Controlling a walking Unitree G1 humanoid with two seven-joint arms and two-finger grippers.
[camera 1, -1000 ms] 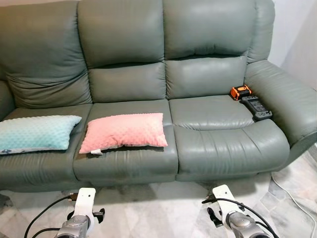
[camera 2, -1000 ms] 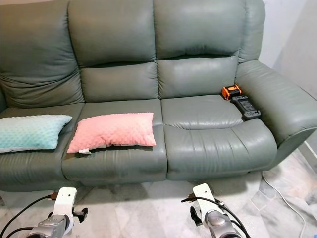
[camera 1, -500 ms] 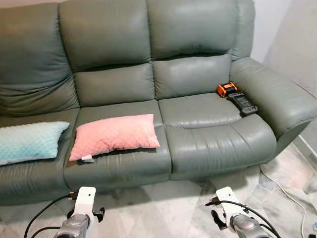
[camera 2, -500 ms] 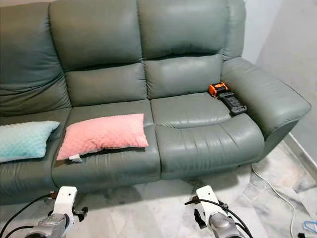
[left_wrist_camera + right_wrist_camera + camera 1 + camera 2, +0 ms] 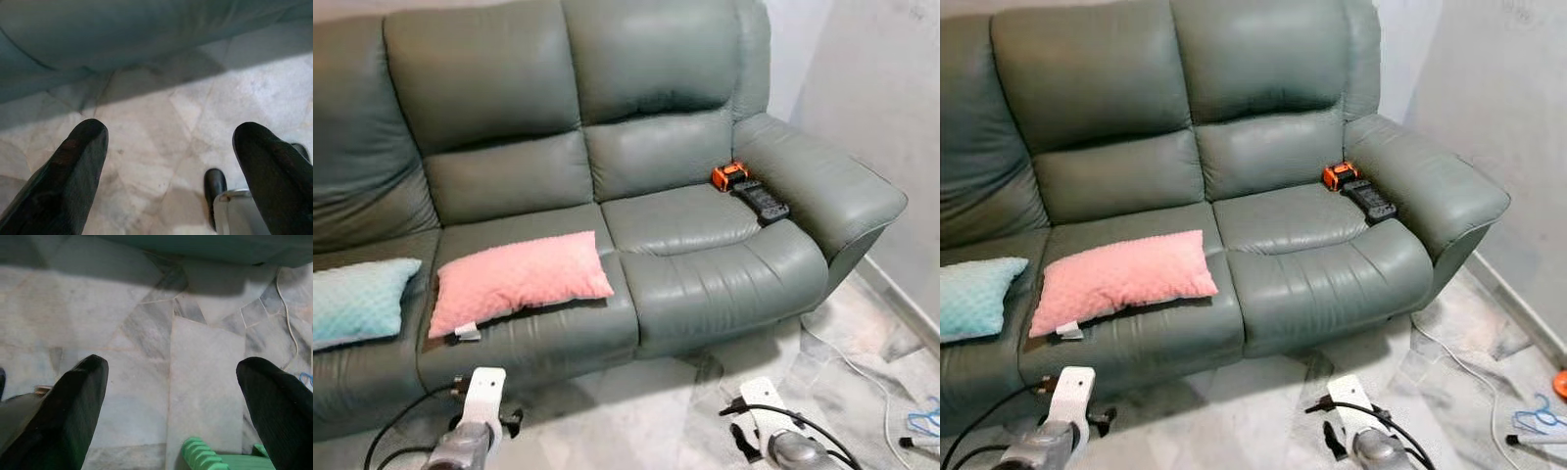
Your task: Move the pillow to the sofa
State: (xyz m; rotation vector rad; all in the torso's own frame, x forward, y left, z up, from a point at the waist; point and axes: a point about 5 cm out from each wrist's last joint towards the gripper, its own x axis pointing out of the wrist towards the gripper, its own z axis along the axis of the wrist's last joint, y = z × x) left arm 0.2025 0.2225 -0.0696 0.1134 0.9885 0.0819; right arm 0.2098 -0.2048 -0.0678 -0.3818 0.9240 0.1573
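- We are standing before the grey-green sofa (image 5: 607,196), our landmark; the pink pillow (image 5: 517,281) is lying flat on its middle seat cushion, one edge reaching toward the seam with the right-hand seat.
- A pale blue pillow (image 5: 357,300) is resting on the sofa's left seat, just beside the pink one and apart from it.
- An orange and black device (image 5: 732,176) and a black remote-like unit (image 5: 762,201) are sitting on the sofa's right seat, against the inner side of the right armrest and well apart from both pillows.
- We are holding the left gripper (image 5: 168,161) low over the tiled floor (image 5: 656,411) in front of the sofa's base; its two black fingers (image 5: 73,171) are spread wide with nothing between them.
- We are holding the right gripper (image 5: 171,396) likewise over the floor in front of the sofa, its fingers (image 5: 68,401) parted and empty; a green ridged object (image 5: 215,458) is showing just beneath it, and we cannot tell what it is.
- A white cable (image 5: 871,377) is trailing across the floor beyond the sofa's right corner.
- We are judging the task as essentially complete: both pillows are lying on the sofa and neither gripper is carrying anything.
- We are judging that little is left, at most checking that the pink pillow is sitting securely on the seat.
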